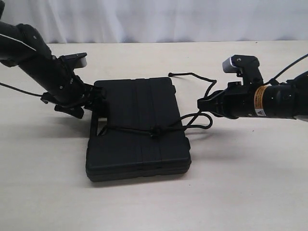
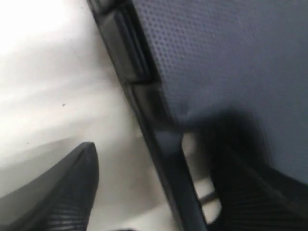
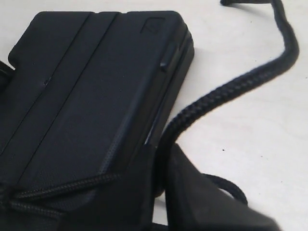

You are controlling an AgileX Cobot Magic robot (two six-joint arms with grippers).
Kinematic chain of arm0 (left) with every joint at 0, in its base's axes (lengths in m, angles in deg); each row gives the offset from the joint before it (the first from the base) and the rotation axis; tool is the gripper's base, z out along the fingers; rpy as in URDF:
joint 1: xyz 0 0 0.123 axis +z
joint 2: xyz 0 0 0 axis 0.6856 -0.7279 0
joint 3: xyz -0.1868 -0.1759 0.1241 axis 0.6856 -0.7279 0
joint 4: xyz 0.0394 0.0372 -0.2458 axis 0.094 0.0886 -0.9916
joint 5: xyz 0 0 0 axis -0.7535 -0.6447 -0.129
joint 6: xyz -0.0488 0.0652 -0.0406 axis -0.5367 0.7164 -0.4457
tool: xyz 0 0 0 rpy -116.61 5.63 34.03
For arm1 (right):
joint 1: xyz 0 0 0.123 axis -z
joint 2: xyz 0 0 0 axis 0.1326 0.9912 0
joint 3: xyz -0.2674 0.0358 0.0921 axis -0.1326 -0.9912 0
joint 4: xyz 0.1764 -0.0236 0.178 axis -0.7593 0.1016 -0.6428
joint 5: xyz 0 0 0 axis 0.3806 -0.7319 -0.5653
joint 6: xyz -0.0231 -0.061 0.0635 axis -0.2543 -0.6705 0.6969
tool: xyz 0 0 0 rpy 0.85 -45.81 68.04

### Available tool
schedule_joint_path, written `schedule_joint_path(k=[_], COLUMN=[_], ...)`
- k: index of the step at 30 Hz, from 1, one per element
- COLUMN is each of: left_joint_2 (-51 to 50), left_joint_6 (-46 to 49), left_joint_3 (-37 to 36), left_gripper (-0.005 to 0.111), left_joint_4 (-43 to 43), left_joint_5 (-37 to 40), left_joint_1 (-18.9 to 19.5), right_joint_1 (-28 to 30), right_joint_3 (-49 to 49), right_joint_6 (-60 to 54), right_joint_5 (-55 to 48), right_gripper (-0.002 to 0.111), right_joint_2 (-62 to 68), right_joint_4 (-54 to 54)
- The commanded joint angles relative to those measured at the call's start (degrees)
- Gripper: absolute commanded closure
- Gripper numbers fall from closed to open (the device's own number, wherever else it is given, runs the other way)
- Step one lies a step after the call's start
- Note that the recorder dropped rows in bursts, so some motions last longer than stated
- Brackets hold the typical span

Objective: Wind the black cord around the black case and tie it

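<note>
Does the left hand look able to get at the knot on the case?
Probably yes: the left hand, open, sits at the edge of the black case; the knot in the black cord lies uncovered mid-lid.

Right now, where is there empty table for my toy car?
The widest bare table lies along the near edge, in front of the black case. Another strip runs behind it, by the white backdrop. Crowded: the case's right side, with black cord loops and right gripper, and its left, at the left gripper.
</note>
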Motion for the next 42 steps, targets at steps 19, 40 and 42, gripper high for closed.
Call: schedule_joint_path(k=[19, 40, 42], left_joint_2=[0.9, 5.7, 5.7], left_joint_6=[8.5, 8.3, 7.5], left_joint_3=[0.1, 0.1, 0.1], left_gripper=[0.107, 0.107, 0.107], left_joint_4=[-16.3, -13.8, -12.3], left_joint_5=[1.4, 6.0, 5.9], left_joint_1=[4.8, 10.2, 11.4], right_joint_1=[4.2, 29.0, 29.3], right_joint_3=[0.1, -1.1, -1.7], right_joint_6=[12.8, 26.8, 26.8], right_joint_5=[-3.6, -10.1, -12.5], right_gripper=[0.104, 0.104, 0.104], right_joint_2=[-10.2, -13.5, -13.1], right_joint_4=[10.2, 29.4, 29.4])
